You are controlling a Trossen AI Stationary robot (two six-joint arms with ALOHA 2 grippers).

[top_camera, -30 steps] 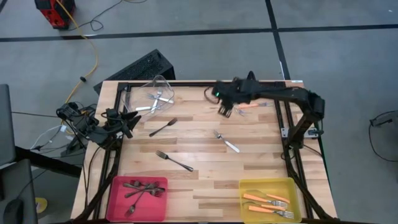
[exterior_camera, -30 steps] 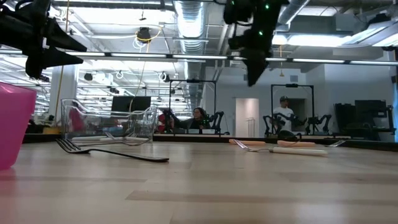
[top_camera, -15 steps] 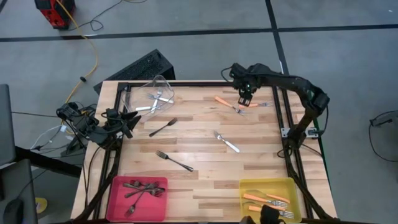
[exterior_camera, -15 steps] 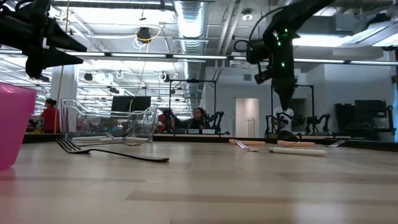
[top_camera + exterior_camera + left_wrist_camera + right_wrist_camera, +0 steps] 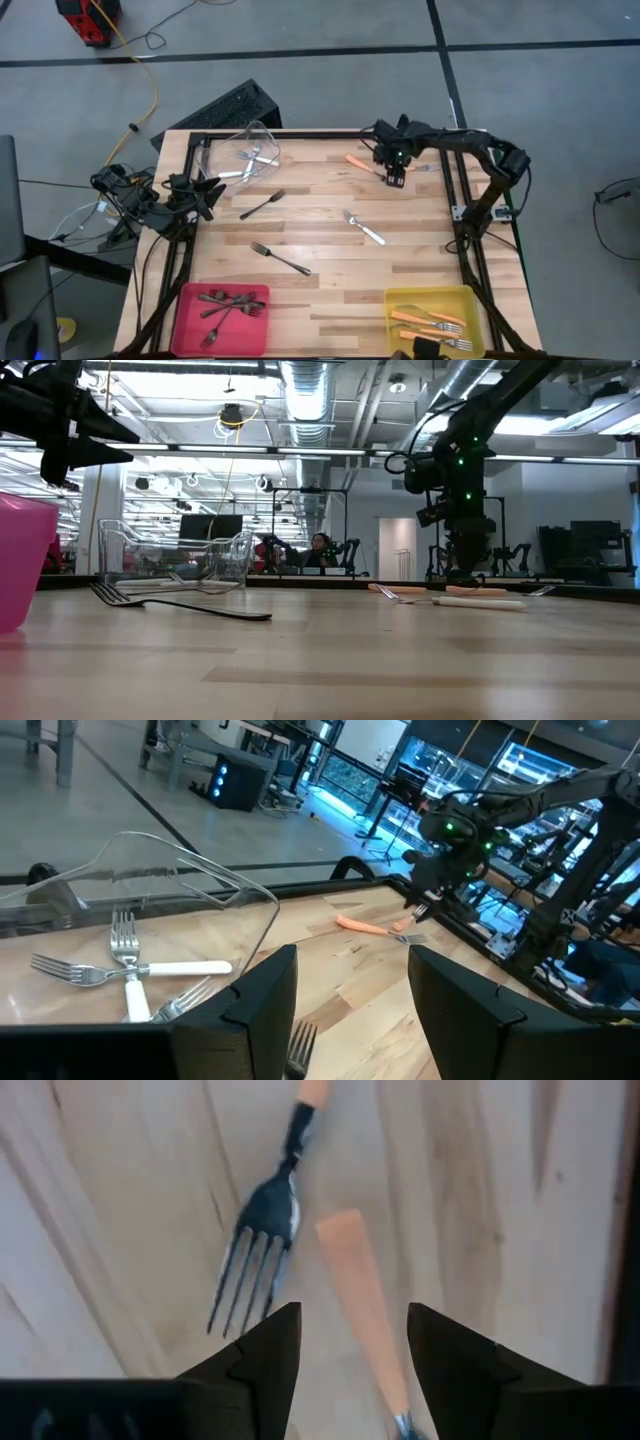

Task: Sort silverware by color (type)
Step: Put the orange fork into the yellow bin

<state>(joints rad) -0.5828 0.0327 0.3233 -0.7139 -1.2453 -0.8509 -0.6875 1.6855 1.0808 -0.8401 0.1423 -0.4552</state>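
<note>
Two orange-handled forks [image 5: 362,163] [image 5: 412,168] lie flat near the table's far right corner. My right gripper [image 5: 395,178] hangs low over them, open. In the right wrist view its fingers [image 5: 262,1352] stand on either side of one orange handle [image 5: 358,1295], with the other fork's head [image 5: 255,1250] beside it. A silver fork [image 5: 365,228] and two dark forks [image 5: 262,205] [image 5: 280,259] lie on the middle of the table. My left gripper [image 5: 350,1020] waits, open, at the table's left edge [image 5: 200,190].
A clear bin [image 5: 250,150] at the far left holds silver forks [image 5: 130,970]. A pink bin [image 5: 222,305] with dark forks stands at the near left, and a yellow bin [image 5: 435,320] with orange forks at the near right. A black frame rail [image 5: 452,190] runs close to my right gripper.
My right gripper has moved toward the table's right edge and come down from well above the table until it is low over the two orange-handled forks. The forks have stayed where they were.
</note>
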